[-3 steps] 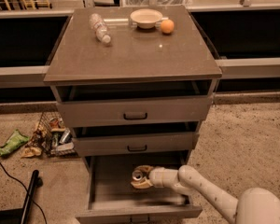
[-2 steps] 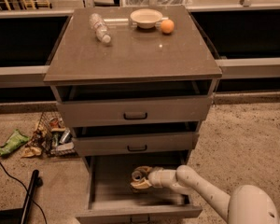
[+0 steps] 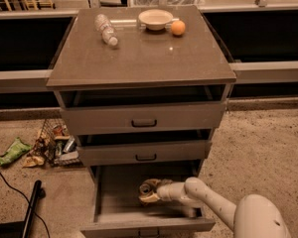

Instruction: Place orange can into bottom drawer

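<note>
The orange can (image 3: 149,189) is inside the open bottom drawer (image 3: 144,226), near its middle. It is tilted over, with its mottled brown and cream side showing. My gripper (image 3: 157,193) reaches into the drawer from the right on the white arm (image 3: 208,202) and is closed around the can, low over the drawer floor. The two shallower drawers above are each open a little.
On the cabinet top lie a clear plastic bottle (image 3: 106,29), a white bowl (image 3: 155,19) and a round orange fruit (image 3: 178,28). A wire basket of litter (image 3: 57,142) and a green wrapper (image 3: 12,151) lie on the floor at left. A black pole (image 3: 30,209) stands at lower left.
The can has gone from upright, silver top showing, to tilted and lower in the drawer. The arm has shifted slightly left and down.
</note>
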Controlling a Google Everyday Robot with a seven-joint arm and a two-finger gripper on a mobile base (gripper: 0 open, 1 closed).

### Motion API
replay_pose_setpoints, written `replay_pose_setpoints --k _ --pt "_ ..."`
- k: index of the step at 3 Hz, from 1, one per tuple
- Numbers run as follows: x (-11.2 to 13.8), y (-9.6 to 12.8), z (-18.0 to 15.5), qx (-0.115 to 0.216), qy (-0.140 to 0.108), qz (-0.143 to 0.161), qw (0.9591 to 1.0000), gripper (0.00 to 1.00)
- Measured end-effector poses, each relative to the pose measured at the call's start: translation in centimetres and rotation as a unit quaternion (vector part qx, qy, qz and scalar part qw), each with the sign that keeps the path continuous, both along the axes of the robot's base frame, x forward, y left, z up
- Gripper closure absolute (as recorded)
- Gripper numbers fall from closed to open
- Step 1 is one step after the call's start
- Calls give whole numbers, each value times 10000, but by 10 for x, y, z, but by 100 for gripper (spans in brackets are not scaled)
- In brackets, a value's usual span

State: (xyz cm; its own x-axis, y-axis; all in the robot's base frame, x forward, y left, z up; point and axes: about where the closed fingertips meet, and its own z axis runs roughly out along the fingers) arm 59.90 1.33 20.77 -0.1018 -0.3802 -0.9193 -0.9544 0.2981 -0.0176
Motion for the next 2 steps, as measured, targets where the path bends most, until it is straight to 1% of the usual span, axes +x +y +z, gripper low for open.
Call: replay_pose_setpoints --k 1,2 --pt "0 0 -13 -3 14 -50 10000 100" --pt "0 0 -13 -2 15 -51 10000 81"
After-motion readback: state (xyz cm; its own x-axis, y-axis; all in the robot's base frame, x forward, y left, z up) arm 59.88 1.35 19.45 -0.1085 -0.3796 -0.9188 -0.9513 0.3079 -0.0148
